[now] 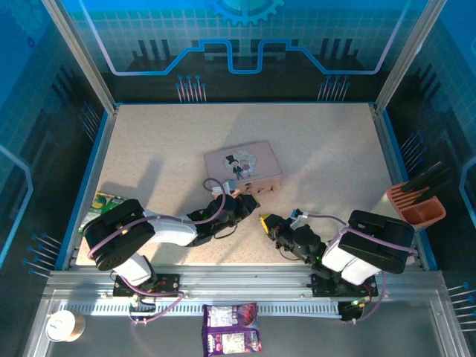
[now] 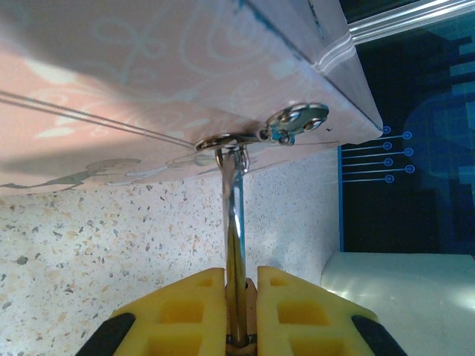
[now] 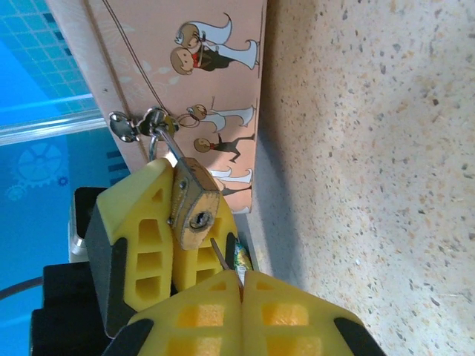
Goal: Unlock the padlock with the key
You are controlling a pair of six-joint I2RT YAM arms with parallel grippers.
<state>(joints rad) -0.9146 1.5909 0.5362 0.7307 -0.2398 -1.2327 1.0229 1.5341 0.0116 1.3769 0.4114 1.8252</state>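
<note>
The small brass padlock (image 3: 194,202) hangs by its silvery shackle (image 2: 235,200) from the hasp (image 2: 295,121) on the front of the pink cartoon tin (image 1: 243,167). My left gripper (image 2: 241,276) is shut on the padlock body, and its yellow fingers (image 3: 141,226) flank the lock in the right wrist view. The keyhole faces my right gripper (image 3: 241,280), which is shut on the thin dark key (image 3: 221,254). The key's tip stands just below the keyhole, outside it. In the top view both grippers, left (image 1: 251,202) and right (image 1: 265,221), meet in front of the tin.
An orange holder with dark tools (image 1: 418,202) stands at the table's right edge. A green packet (image 1: 104,202) lies at the left edge. A snack packet (image 1: 232,327) and a paper cup (image 1: 61,325) sit on the near rail below the arm bases.
</note>
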